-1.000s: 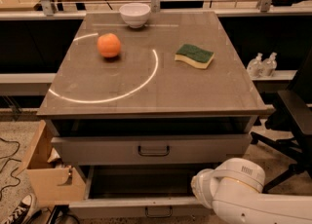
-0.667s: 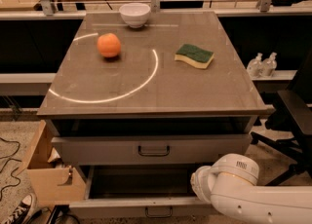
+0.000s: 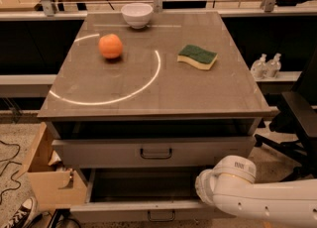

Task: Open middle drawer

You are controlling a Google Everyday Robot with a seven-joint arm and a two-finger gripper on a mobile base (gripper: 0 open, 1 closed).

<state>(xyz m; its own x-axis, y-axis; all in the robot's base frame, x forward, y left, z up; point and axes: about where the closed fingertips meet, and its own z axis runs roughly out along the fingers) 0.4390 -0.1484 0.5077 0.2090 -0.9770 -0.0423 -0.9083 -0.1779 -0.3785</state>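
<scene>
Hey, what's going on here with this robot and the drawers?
A robot's white arm reaches in from the lower right at a grey cabinet. Its gripper is at the right end of the middle drawer, which stands pulled out with its dark inside showing. The taller drawer above it sits further back. An orange, a sponge and a white bowl rest on top.

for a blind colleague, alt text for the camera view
The middle drawer is pulled open, dark inside, below a cabinet top holding an orange, bowl and sponge. A robot arm sits lower right, gripper at the drawer's right end.
</scene>
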